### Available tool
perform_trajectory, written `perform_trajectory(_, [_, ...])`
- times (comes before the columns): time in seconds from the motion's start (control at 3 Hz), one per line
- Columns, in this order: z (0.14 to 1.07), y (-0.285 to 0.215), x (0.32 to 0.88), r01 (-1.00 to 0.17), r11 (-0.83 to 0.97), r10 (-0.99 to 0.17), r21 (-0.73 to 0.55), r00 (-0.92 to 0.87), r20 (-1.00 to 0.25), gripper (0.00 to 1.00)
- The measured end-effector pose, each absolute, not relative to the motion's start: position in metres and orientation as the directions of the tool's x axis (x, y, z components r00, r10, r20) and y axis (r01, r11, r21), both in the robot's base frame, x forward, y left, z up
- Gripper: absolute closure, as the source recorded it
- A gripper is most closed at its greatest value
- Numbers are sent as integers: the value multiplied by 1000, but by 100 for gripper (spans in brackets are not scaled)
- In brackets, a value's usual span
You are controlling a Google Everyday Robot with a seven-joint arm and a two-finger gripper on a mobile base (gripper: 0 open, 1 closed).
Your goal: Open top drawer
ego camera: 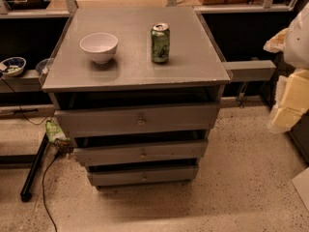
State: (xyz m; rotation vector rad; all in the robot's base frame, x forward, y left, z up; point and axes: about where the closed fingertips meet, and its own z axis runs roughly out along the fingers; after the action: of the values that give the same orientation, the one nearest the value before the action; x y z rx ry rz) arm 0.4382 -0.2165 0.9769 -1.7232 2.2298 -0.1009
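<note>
The top drawer (137, 120) is the widest grey front of three, just under the cabinet top, with a small round knob (141, 121) at its centre. A dark gap shows between its upper edge and the cabinet top. My gripper (282, 114) is a pale, cream-coloured shape at the right edge of the camera view. It hangs off to the right of the cabinet, well apart from the drawer and its knob, and holds nothing that I can see.
A white bowl (99, 46) and a green can (160, 43) stand on the cabinet top (193, 62). Two narrower drawers (141, 152) sit below the top one. A cable and a black bar (34, 170) lie on the speckled floor at left. A shelf with a small bowl (12, 65) is at far left.
</note>
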Motion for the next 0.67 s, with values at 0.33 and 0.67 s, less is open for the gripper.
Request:
perform_trajectory(0.33, [975,-217,438,-929,272,-952,-253,-221,-211,0])
perform_trajectory(0.67, [953,-225,440,-912,289,-945,-292,-223,-240,0])
